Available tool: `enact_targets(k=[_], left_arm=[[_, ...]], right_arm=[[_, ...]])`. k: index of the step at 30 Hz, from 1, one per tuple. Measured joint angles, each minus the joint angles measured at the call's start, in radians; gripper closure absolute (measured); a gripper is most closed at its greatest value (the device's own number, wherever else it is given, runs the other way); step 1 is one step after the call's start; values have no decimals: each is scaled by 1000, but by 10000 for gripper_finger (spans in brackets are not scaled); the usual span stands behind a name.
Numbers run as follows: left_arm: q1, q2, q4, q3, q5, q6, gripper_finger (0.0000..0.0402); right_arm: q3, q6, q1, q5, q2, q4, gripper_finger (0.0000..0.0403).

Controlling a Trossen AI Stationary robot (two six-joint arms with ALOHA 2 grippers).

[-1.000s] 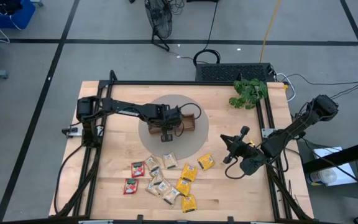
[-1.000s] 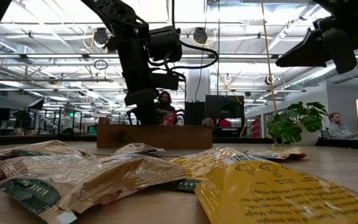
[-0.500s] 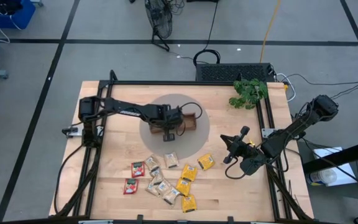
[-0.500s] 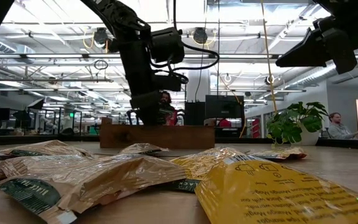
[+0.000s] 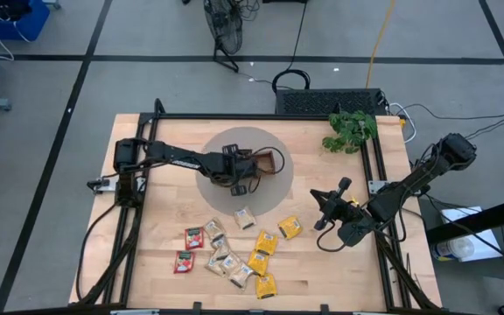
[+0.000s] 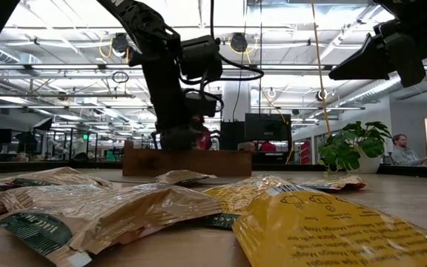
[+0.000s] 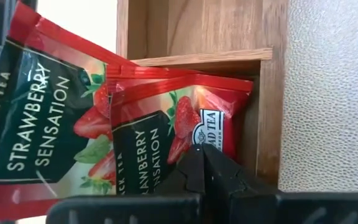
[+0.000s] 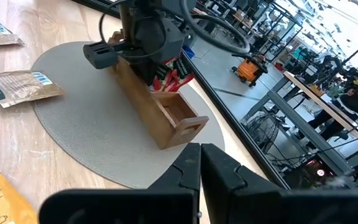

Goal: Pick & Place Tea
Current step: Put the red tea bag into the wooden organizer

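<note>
Front edge of the table: loose tea sachets in a scattered bunch, yellow, beige and a couple of red, lying flat and partly overlapping. One beige sachet lies apart, at the near rim of the round grey mat.

My right gripper hangs over the table's right side, waiting. Its jaws are pressed together with nothing between them.

Middle of the table, on the mat: wooden tray. My left gripper is at the tray's end nearer the left edge. In the left wrist view two red sachets stand on edge in the tray's end compartment, leaning. My left jaws are closed to a thin seam right in front of them. I cannot tell whether a sachet edge is nipped in that seam.

Far right corner: potted plant.

Handling, my judgement: the sachets are very light, thin, crinkly foil-paper. They are soft enough to bend and slick enough to slide on the wood instead of lifting. Best hold is a pinch across a sealed border or a raised corner, not the flat face. Overlapped ones may come up in pairs. Stood in the tray they flop, so release low.
</note>
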Motion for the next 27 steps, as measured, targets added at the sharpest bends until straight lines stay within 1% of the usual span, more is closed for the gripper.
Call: enact_targets(k=[5, 10, 14, 21, 27], left_arm=[[-21, 1, -14, -1, -71, 15, 400], [-28, 1, -16, -1, -87, 6, 400], [-39, 1, -16, -1, -139, 6, 397], [-54, 1, -15, -1, -152, 36, 399], [-76, 0, -12, -1, -156, 39, 368]], right_arm=[[0, 2, 0, 0, 0, 0, 403], [0, 2, 0, 0, 0, 0, 403], [0, 2, 0, 0, 0, 0, 403], [0, 2, 0, 0, 0, 0, 403], [0, 2, 0, 0, 0, 0, 403]])
